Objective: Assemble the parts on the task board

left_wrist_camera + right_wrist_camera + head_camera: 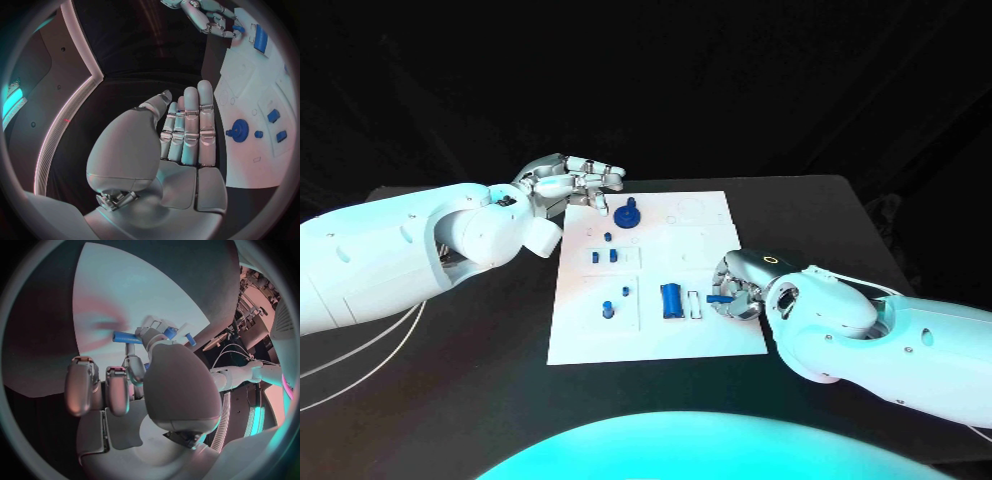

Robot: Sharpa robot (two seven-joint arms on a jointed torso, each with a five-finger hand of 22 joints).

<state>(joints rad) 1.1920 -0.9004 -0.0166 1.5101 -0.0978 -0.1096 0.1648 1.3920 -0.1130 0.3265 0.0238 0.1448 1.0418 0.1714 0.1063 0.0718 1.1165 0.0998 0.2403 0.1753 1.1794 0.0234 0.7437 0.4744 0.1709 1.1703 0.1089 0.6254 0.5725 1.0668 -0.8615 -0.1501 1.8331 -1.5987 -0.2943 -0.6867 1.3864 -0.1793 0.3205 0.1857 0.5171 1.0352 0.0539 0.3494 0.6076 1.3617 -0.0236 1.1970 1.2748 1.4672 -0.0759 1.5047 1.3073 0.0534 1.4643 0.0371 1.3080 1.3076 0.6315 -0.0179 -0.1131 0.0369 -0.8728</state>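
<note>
One task board point(682, 225), two robot hands point(574, 178), eight blue parts point(672, 299)

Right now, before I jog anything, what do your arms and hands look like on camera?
Both arms are smooth, rounded white shells. The left arm has thin pale cables trailing below it. The right arm has a dark ring at the wrist and small dark dots on its shell. The left hand and right hand are silver metal with segmented fingers.

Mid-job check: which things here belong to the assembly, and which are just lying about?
Job:
task board
round blue part
blue cylinder
small blue part, pinched in right hand
left hand, empty

Lying about:
black table
</note>
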